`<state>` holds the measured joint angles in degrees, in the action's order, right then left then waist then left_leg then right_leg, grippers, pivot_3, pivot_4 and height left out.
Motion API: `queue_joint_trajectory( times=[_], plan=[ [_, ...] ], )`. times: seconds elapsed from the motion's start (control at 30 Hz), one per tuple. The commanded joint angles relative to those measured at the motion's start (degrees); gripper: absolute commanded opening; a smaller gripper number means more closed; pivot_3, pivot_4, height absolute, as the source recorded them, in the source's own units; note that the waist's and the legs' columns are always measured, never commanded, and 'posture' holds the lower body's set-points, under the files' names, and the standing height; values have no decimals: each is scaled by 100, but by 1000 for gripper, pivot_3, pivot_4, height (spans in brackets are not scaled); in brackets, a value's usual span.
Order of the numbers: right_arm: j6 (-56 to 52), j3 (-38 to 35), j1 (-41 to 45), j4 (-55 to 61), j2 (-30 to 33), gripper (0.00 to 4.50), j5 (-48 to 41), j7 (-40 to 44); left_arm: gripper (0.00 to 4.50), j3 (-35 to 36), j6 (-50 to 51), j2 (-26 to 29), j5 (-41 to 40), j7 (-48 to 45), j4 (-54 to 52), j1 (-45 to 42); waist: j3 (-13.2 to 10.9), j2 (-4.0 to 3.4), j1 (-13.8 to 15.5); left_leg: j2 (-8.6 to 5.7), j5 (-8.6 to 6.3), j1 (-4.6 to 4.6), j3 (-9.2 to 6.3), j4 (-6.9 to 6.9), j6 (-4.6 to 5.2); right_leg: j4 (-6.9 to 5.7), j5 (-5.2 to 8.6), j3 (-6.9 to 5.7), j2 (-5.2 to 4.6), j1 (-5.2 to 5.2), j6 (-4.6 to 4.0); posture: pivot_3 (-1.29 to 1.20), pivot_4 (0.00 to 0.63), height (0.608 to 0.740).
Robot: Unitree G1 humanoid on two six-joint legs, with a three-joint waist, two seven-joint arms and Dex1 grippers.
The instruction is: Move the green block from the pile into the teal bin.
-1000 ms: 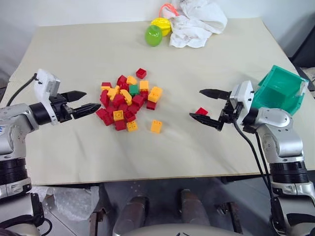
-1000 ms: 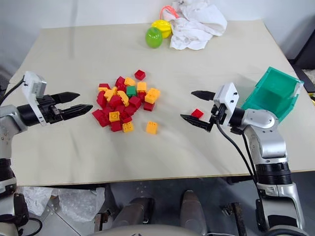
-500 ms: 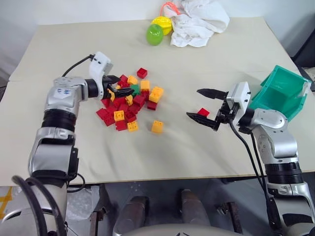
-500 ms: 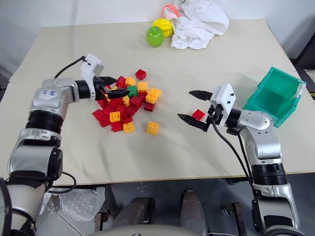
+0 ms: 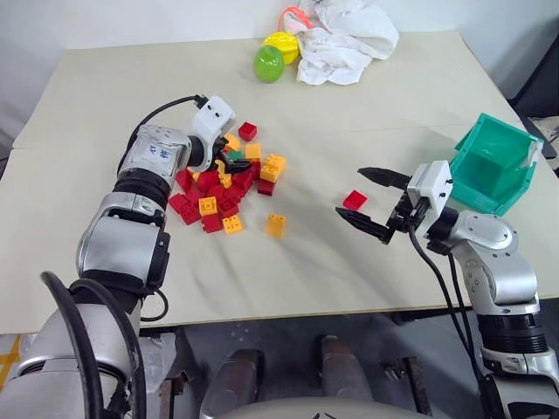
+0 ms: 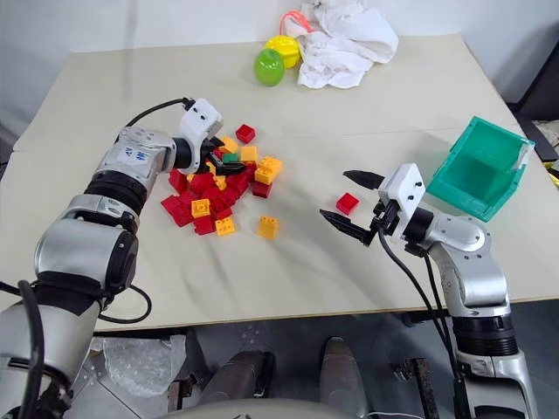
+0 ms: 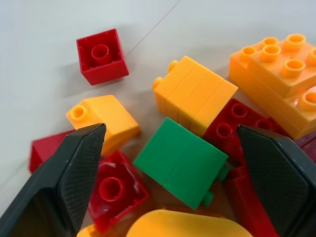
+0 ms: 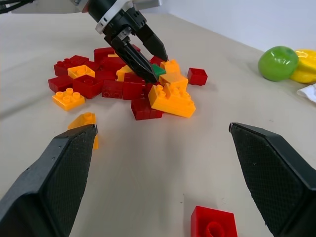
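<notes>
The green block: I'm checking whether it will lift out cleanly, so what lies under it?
The green block lies tipped on its side on the pile, resting over red bricks, with a yellow-orange brick against it. Nothing sits on it. What is directly beneath it is covered.

Both arms out, jaws spread wide.
Left gripper (image 5: 229, 160) reaches forward and angles downward; right gripper (image 5: 370, 202) sits level, pointing inward toward the left.

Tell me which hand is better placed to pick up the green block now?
Left. The left hand is open around the green block in the pile; the right hand hovers open near the teal bin.
</notes>
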<state>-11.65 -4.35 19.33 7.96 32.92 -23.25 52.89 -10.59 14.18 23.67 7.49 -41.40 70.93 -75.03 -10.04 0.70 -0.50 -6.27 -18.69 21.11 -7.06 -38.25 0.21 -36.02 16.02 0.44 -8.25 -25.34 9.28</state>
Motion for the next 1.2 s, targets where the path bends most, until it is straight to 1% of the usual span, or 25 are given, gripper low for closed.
queue_joint_trajectory(
  times=[0.03,0.2,0.37,0.47,0.57,0.63,0.67,0.87,0.9,0.97,1.03,1.2],
  plan=[
    [-2,-163,-14,223,68,4500,-120,-42,4492,-222,363,187,400,-69,351,238,2,0,-27,1,0,-2,1,0,0,-1,0,1,2,0,0,0,150,740],
    [2,-131,23,183,54,4500,-105,-47,4492,-118,679,312,314,-325,300,271,3,-2,-140,5,0,-6,3,4,0,-4,-1,5,7,0,-2,0,150,740],
    [-5,-90,84,134,37,4500,-108,-19,4492,-182,899,329,375,-512,269,385,8,-3,-141,7,0,-9,5,4,0,-5,-2,7,10,0,-3,0,150,740],
    [-13,-75,125,114,41,4500,-108,2,3921,-238,1096,312,403,-671,227,439,17,-12,-140,7,0,-9,5,5,0,-5,-2,8,10,0,-3,0,150,740],
    [-13,-85,133,103,50,4500,-111,17,3063,-154,1143,349,351,-589,166,484,21,-12,-144,8,-1,-11,6,6,0,-5,-2,9,12,0,-3,0,150,740],
    [-21,-93,119,121,62,4500,-116,25,2457,23,1236,406,203,-535,123,519,23,-16,-145,8,-1,-16,11,6,0,-6,-2,15,13,0,-3,0,150,740],
    [-24,-99,114,126,67,4500,-119,29,2380,86,1270,422,154,-525,98,532,23,-16,-145,9,-1,-18,14,6,-1,-7,-2,18,14,0,-3,0,150,740],
    [-57,-129,98,154,97,4500,-128,59,2380,736,1389,638,-373,-581,-138,622,23,-16,-162,14,-2,-36,35,11,-1,-16,-3,46,24,0,-5,0,150,740],
    [-63,-133,105,152,103,4500,-132,63,2380,892,1407,692,-515,-676,-212,645,23,-16,-158,15,-2,-36,37,10,-1,-17,-3,48,25,0,-5,0,150,740],
    [-67,-138,139,135,113,4500,-133,66,2380,1488,1521,901,-1095,-1031,-394,711,23,-15,-176,15,-2,-36,37,10,0,-17,-3,50,25,-1,-5,0,150,740],
    [-72,-141,139,143,126,4500,-143,83,2380,1887,1379,1148,-1550,-1554,-867,1023,22,-15,-197,23,-3,-33,45,13,0,-49,-3,61,26,-15,-5,0,150,740],
    [-79,-147,139,131,136,4500,-149,129,2380,2257,1454,1441,-2099,-2073,-2044,1738,15,-3,-116,29,-3,8,17,-6,0,-43,-5,43,21,-31,-5,0,150,740]
  ],
)
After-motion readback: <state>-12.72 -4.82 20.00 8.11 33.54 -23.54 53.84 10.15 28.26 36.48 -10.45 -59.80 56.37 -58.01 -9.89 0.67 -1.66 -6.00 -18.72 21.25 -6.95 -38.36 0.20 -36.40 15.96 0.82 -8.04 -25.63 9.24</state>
